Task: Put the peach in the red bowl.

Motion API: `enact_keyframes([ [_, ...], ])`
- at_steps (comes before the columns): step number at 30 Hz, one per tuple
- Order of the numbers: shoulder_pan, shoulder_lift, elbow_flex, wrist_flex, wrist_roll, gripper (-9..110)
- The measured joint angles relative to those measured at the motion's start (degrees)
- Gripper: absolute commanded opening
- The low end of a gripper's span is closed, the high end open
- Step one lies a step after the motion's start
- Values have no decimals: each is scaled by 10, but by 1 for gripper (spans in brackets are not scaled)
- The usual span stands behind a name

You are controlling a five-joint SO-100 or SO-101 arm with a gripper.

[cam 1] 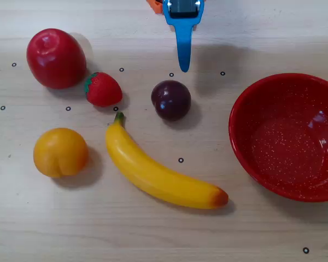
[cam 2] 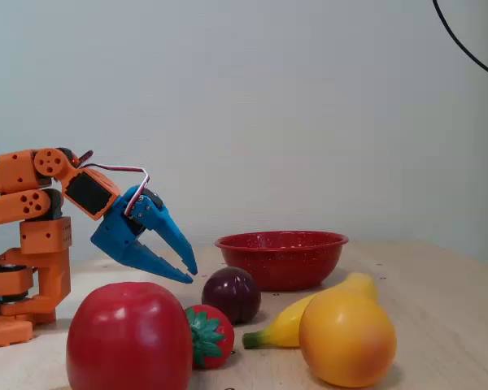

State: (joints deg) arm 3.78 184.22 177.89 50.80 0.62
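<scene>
The peach (cam 1: pixel 60 152) is a round orange-yellow fruit lying on the wooden table at the left in the overhead view; in the fixed view it (cam 2: pixel 346 337) is at the front right. The red bowl (cam 1: pixel 284 136) with white speckles stands empty at the right edge, and at mid-table in the fixed view (cam 2: pixel 281 258). My blue gripper (cam 1: pixel 183 65) reaches in from the top edge, above the table and far from the peach. In the fixed view the gripper (cam 2: pixel 192 275) points down with its jaws slightly apart and empty.
A dark purple plum (cam 1: pixel 171 100) lies just below the gripper tip. A red apple (cam 1: pixel 56 58) and a strawberry (cam 1: pixel 103 89) are at the upper left. A yellow banana (cam 1: pixel 158 174) lies between the peach and the bowl. The orange arm base (cam 2: pixel 24 260) stands at the left.
</scene>
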Motion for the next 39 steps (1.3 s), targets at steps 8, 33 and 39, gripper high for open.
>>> enact_keyframes([
  [8, 0, 0, 0, 0, 0, 0],
  [33, -65, -520, -508, 104, 63, 0],
  [39, -105, -654, -709, 205, 76, 0],
])
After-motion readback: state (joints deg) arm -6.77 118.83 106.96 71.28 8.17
